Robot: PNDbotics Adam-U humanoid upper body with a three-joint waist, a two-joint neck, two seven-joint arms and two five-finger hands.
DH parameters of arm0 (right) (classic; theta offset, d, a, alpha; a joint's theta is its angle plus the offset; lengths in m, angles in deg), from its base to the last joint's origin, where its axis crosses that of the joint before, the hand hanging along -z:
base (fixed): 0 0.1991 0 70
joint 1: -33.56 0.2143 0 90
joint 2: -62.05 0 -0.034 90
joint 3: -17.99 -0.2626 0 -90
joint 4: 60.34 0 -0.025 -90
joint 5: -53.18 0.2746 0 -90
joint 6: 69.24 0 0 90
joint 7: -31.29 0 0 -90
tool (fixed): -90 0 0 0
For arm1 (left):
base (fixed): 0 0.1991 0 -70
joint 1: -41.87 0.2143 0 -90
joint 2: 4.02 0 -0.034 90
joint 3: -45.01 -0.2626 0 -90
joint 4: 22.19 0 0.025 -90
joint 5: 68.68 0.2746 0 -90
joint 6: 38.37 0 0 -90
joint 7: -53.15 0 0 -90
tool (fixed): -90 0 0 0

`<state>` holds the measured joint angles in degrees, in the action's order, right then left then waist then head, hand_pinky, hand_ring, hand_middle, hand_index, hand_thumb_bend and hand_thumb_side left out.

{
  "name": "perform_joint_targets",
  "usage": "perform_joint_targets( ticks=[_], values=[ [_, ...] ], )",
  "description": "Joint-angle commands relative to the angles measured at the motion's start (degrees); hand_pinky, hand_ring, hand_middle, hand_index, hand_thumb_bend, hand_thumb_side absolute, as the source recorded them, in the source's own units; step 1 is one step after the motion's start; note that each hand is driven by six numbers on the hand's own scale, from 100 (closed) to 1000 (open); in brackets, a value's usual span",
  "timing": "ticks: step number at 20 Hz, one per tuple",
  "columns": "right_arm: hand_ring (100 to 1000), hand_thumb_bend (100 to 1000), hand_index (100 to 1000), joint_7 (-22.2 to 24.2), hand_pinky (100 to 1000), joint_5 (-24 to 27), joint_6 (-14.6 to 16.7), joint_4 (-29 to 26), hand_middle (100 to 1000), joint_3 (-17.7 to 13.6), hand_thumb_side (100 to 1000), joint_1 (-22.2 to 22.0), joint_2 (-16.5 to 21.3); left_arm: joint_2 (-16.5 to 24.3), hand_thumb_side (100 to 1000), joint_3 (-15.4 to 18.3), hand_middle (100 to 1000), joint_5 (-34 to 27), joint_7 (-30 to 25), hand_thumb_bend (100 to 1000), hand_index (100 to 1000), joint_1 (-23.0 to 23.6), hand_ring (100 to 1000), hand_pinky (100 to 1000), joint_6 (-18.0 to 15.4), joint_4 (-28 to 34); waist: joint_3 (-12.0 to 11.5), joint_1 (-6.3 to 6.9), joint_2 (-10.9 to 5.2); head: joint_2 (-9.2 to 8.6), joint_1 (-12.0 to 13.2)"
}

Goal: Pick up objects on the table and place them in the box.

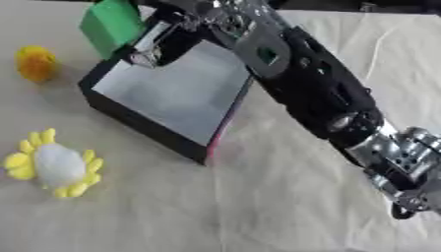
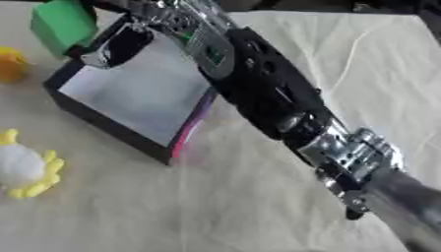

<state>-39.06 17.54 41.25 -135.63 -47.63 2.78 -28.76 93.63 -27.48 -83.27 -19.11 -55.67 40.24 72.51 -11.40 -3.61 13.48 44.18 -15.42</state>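
So right hand (image 1: 168,22) reaching across box (image 1: 146,120), fingers apparently clamped on green block (image 1: 110,23) at far rim, likely for drop-in. Left hand unseen.

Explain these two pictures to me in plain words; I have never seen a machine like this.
Both pictures come from a stereo camera in a humanoid robot's head, looking down at a table under a pale cloth; they show one moment from its left and right eyes. The black and silver limb is the robot's right arm, reaching across a black box with a grey floor. Its right hand is at the box's far corner, holding a green block. Left of the box lie a small yellow toy and a flower-shaped toy, white with yellow petals. The left hand is not visible.
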Motion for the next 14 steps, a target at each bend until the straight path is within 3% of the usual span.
perform_joint_targets(
  ticks=[1, 4, 6, 14],
  values=[
    [527, 100, 533, 1.9, 761, -2.5, 2.5, 1.8, 386, -0.5, 324, 0.7, 2.2, 3.0, 651, 1.2, 736, 0.3, 0.6, 100, 798, 0.5, 836, 852, -0.7, 1.2, 0.1, 0.78, -1.64, -0.06, 0.2],
    [527, 100, 533, 2.1, 761, -3.6, 3.8, 3.0, 386, -0.8, 324, 0.6, 2.3, 3.1, 651, 1.2, 736, 0.4, 0.8, 100, 798, 0.8, 836, 852, -0.7, 1.3, 0.2, 0.77, -1.68, -0.06, 0.2],
    [524, 100, 540, 2.5, 753, -4.4, 3.7, 4.1, 398, -0.4, 399, -0.2, 3.0, 3.2, 653, 1.3, 736, 0.6, 0.8, 100, 798, 1.2, 837, 853, -0.7, 1.2, 0.6, 0.58, -1.69, -0.06, 0.3],
    [541, 100, 553, 3.4, 746, -11.8, 6.7, 11.5, 416, -1.0, 483, -1.6, 4.5, 3.1, 658, 0.8, 736, 0.9, 0.2, 100, 797, 1.8, 839, 853, -0.3, 0.8, 1.2, 0.41, -1.76, -0.06, 0.2]
  ],
)
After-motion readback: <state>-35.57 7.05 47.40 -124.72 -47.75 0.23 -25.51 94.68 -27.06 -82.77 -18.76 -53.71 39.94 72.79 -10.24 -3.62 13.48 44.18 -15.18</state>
